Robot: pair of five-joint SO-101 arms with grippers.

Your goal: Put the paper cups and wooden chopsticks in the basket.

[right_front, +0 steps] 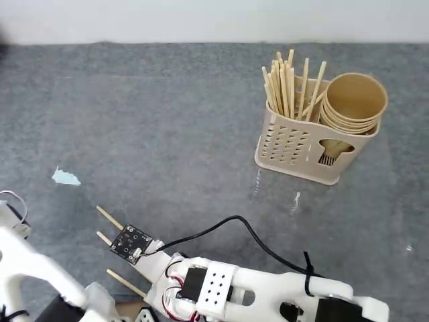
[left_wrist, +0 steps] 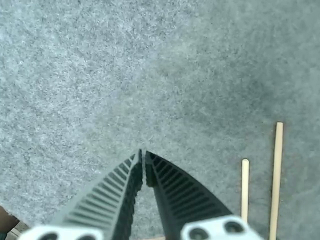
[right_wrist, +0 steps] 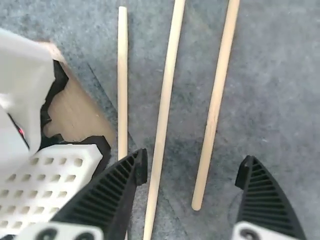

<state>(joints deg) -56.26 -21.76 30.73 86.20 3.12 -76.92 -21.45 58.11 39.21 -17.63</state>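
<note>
1. Grey felt-looking tabletop (right_front: 167,121). The beige plastic basket (right_front: 288,144) stands upright toward its far right side.
2. The basket is already pretty loaded. A stack of paper cups (right_front: 354,100) sits in one compartment, and a bundle of chopsticks (right_front: 285,84) pokes up out of the one beside it.
3. Three loose chopsticks (right_wrist: 167,90) lie flat on the felt at the near left. They're roughly parallel, not touching each other, and well apart from the basket.
4. The right pincer (right_wrist: 195,160) is right over those three with its jaws spread wide and nothing gripped. One stick's end sits in the gap between the fingers, and the middle stick runs just beside one finger. Can't tell whether the tips touch the felt.
5. The left pincer (left_wrist: 143,157) has its jaws pressed together on nothing, over bare felt. Two of the stick ends are near it, off to one side, no contact.
6. Other bits: a small pale blue scrap (right_front: 66,177) lies on the felt out left, and a black cable (right_front: 228,225) loops along the right arm.
</note>
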